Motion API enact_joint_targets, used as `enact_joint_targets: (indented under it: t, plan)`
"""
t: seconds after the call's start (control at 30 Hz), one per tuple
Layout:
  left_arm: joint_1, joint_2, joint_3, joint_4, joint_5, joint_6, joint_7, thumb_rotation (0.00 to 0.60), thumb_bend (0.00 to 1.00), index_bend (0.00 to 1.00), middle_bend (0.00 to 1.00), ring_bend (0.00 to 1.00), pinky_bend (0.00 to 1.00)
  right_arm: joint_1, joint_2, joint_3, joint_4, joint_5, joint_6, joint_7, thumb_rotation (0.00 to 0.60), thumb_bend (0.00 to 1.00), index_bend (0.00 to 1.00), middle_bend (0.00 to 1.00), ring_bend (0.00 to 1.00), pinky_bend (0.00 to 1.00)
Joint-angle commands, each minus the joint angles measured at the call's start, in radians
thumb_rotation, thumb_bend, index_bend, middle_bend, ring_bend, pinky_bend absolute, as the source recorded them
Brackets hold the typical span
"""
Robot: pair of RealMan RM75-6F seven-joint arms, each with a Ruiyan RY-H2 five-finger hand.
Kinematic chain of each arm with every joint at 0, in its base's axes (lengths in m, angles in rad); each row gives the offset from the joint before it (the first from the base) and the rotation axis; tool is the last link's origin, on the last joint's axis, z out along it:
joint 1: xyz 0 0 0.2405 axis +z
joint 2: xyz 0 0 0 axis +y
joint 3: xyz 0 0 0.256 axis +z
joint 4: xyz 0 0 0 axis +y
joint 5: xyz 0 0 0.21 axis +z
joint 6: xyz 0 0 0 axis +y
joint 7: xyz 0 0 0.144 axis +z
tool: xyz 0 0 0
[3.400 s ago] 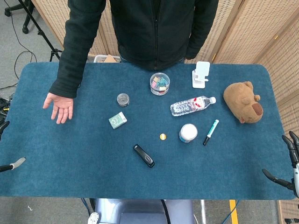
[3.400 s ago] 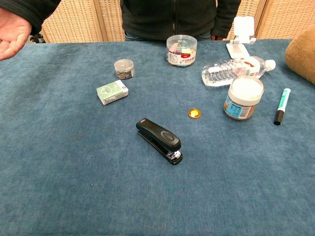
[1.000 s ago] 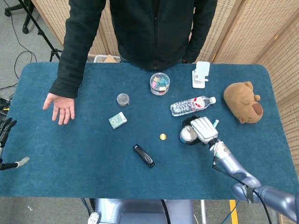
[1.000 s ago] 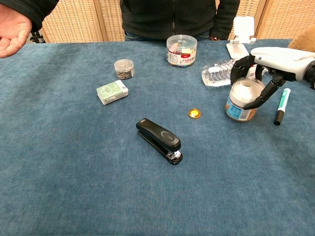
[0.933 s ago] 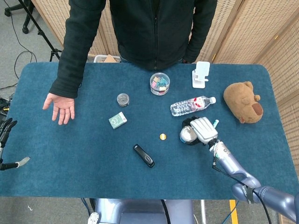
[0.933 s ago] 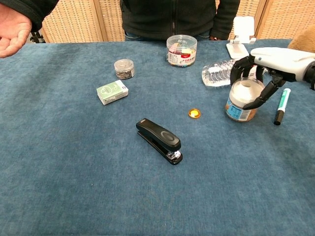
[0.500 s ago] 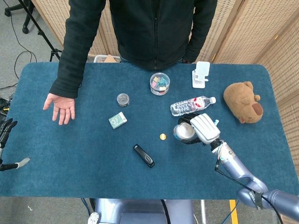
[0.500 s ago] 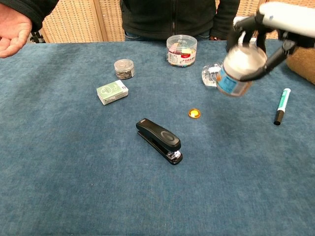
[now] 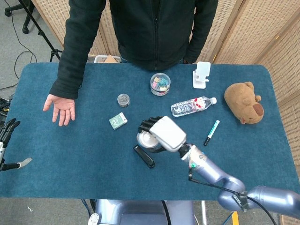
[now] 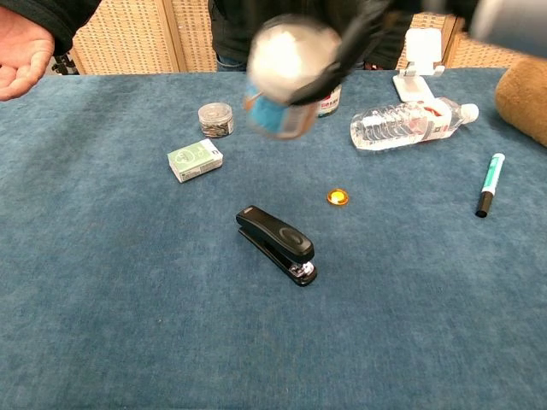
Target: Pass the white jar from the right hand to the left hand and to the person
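Note:
My right hand (image 9: 161, 133) holds the white jar (image 9: 146, 140) in the air above the middle of the table, over the black stapler (image 9: 144, 156). In the chest view the white jar (image 10: 286, 73) is blurred by motion, tilted, with dark fingers (image 10: 359, 34) wrapped around it. My left hand (image 9: 7, 143) shows only at the far left edge of the head view, off the table, fingers apart and holding nothing. The person's open palm (image 9: 59, 108) hangs above the table at the left.
On the blue table (image 9: 70, 159) lie a green box (image 9: 118, 120), a small grey tin (image 9: 123, 99), a clear tub (image 9: 160, 84), a water bottle (image 9: 192, 106), a green marker (image 9: 211, 132), a yellow cap (image 10: 338, 197), a white stand (image 9: 201, 74) and a brown plush toy (image 9: 243, 102).
My right hand closed on the white jar, lifted it off the table and carried it leftwards to above the stapler. The left hand has barely moved.

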Motion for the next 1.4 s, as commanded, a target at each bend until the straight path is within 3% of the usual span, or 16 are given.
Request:
enact_joint_targets:
  t: [0.03, 0.27, 0.57, 0.73, 0.77, 0.83, 0.87, 0.93, 1.0, 1.2, 1.4]
  plan:
    - [-0.002, -0.001, 0.000, 0.003, -0.004, -0.005, -0.003, 0.600, 0.00, 0.00, 0.00, 0.00, 0.00, 0.066, -0.097, -0.002, -0.034, 0.067, -0.047, -0.143, 0.600, 0.41, 0.63, 0.58, 0.45, 0.58]
    - [-0.007, -0.001, -0.001, 0.008, -0.010, -0.013, -0.011, 0.600, 0.00, 0.00, 0.00, 0.00, 0.00, 0.098, -0.237, -0.037, -0.001, 0.092, -0.024, -0.269, 0.600, 0.41, 0.64, 0.59, 0.45, 0.58]
    - [-0.013, -0.001, 0.004, 0.003, 0.001, -0.020, -0.012, 0.600, 0.00, 0.00, 0.00, 0.00, 0.00, 0.115, -0.421, -0.082, 0.142, 0.145, 0.009, -0.399, 0.600, 0.41, 0.64, 0.60, 0.45, 0.58]
    - [-0.017, 0.001, 0.010, 0.003, 0.009, -0.029, -0.014, 0.600, 0.00, 0.00, 0.00, 0.00, 0.00, 0.115, -0.477, -0.103, 0.181, 0.151, 0.018, -0.430, 0.600, 0.41, 0.64, 0.61, 0.45, 0.58]
    - [-0.018, 0.001, 0.010, 0.003, 0.010, -0.029, -0.012, 0.600, 0.00, 0.00, 0.00, 0.00, 0.00, 0.115, -0.488, -0.109, 0.193, 0.150, 0.020, -0.438, 0.600, 0.40, 0.64, 0.60, 0.45, 0.58]
    - [-0.019, 0.001, 0.013, 0.005, 0.015, -0.029, -0.011, 0.600, 0.00, 0.00, 0.00, 0.00, 0.00, 0.114, -0.500, -0.120, 0.205, 0.158, 0.014, -0.455, 0.600, 0.29, 0.62, 0.54, 0.40, 0.52]
    - [-0.020, 0.003, 0.015, 0.005, 0.019, -0.030, -0.015, 0.600, 0.00, 0.00, 0.00, 0.00, 0.00, 0.115, -0.493, -0.129, 0.202, 0.174, -0.006, -0.468, 0.600, 0.20, 0.56, 0.46, 0.34, 0.44]
    - [-0.020, 0.003, 0.015, 0.008, 0.019, -0.030, -0.017, 0.600, 0.00, 0.00, 0.00, 0.00, 0.00, 0.113, -0.461, -0.130, 0.162, 0.237, -0.043, -0.486, 0.600, 0.02, 0.24, 0.16, 0.10, 0.19]
    - [-0.020, 0.002, 0.014, 0.010, 0.017, -0.029, -0.017, 0.600, 0.00, 0.00, 0.00, 0.00, 0.00, 0.111, -0.433, -0.117, 0.114, 0.290, -0.058, -0.492, 0.600, 0.00, 0.04, 0.01, 0.00, 0.04]
    - [-0.019, 0.005, 0.018, 0.011, 0.023, -0.024, -0.026, 0.600, 0.00, 0.00, 0.00, 0.00, 0.00, 0.088, -0.360, -0.110, 0.020, 0.322, -0.017, -0.501, 0.600, 0.00, 0.00, 0.00, 0.00, 0.00]
    - [-0.020, 0.003, 0.025, 0.024, 0.060, -0.007, -0.042, 0.600, 0.00, 0.00, 0.00, 0.00, 0.00, 0.002, -0.188, -0.143, -0.142, 0.213, 0.081, -0.427, 0.600, 0.00, 0.00, 0.00, 0.00, 0.00]
